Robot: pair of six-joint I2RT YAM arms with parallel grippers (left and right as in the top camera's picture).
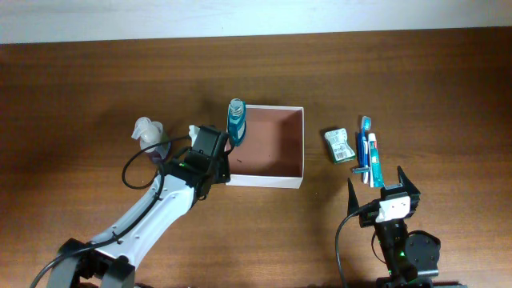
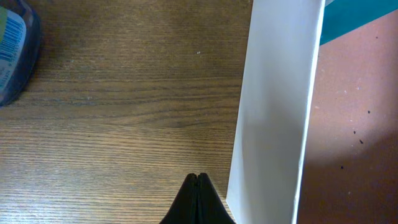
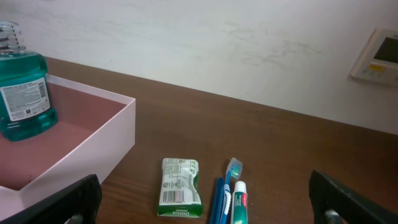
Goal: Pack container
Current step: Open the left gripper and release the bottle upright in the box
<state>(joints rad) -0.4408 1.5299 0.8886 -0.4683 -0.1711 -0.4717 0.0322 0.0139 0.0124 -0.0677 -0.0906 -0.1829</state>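
Observation:
The container [image 1: 276,181] is a square white-walled box with a reddish-brown inside, at mid-table. A teal mouthwash bottle [image 1: 237,120] stands upright in its far left corner. My left gripper [image 1: 225,162] is shut and empty, just outside the container's left wall [image 2: 273,124]; its fingertips [image 2: 198,182] meet over bare wood. My right gripper [image 1: 378,186] stands wide open near the front edge. Beyond it on the table lie a green soap pack [image 3: 181,186], a blue toothbrush [image 3: 227,183] and a small toothpaste tube [image 3: 240,202].
A dark bottle with a white pump top [image 1: 150,132] stands left of the left gripper, and its blue labelled body [image 2: 12,50] shows in the left wrist view. A wall [image 3: 217,43] rises behind the table's far edge.

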